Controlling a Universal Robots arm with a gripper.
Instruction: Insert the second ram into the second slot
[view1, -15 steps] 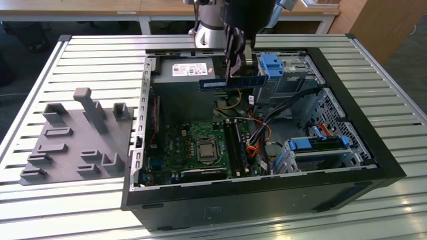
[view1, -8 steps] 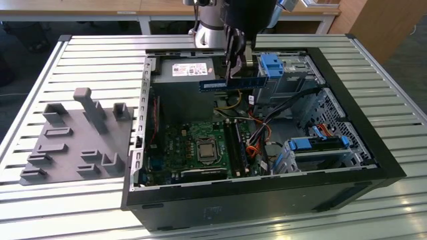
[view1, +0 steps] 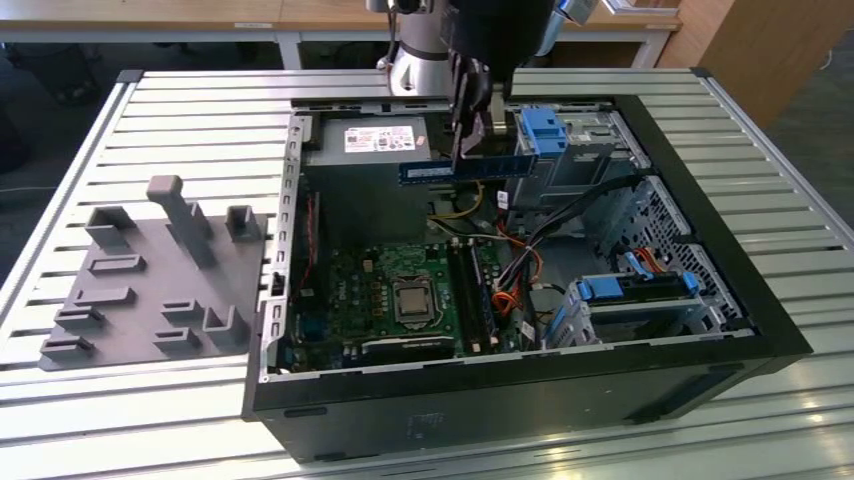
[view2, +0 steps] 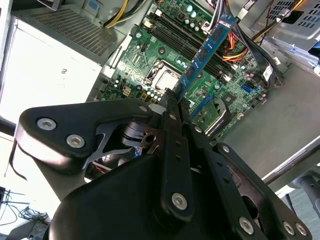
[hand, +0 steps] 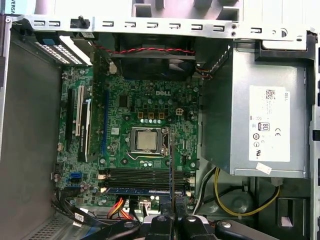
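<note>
Blue and thin, the memory stick (view1: 467, 168) hangs in the upper middle of the exterior view. It sits above the open computer case (view1: 747, 330), roughly over the edge of the grey power supply (view1: 380, 140) and well clear of the green motherboard (view1: 400, 290) below. The gripper (view1: 470, 150) comes down from the top of that frame. Its fingers (view2: 172, 125) are clamped together on the stick, one on each face, with the long side held about level.

The step in hand looks like the carry: the stick is lifted and gripped but not yet over the memory slots (view1: 474, 295). In the first wrist view it shows edge-on as a thin line (hand: 171, 165) crossing those slots (hand: 145, 177) rather than lying along them. One slot may already hold a blue stick, though the view is too cramped to be sure.

By my reading, seating the stick calls for turning it until its length runs along the free slot. Its bottom edge must then be centred over the slot and brought straight down. A small skew would probably land it on the slot wall or the cables beside it.

A grey holder tray (view1: 147, 280) lies on the slatted bench (view1: 174, 120) at the lower left.
</note>
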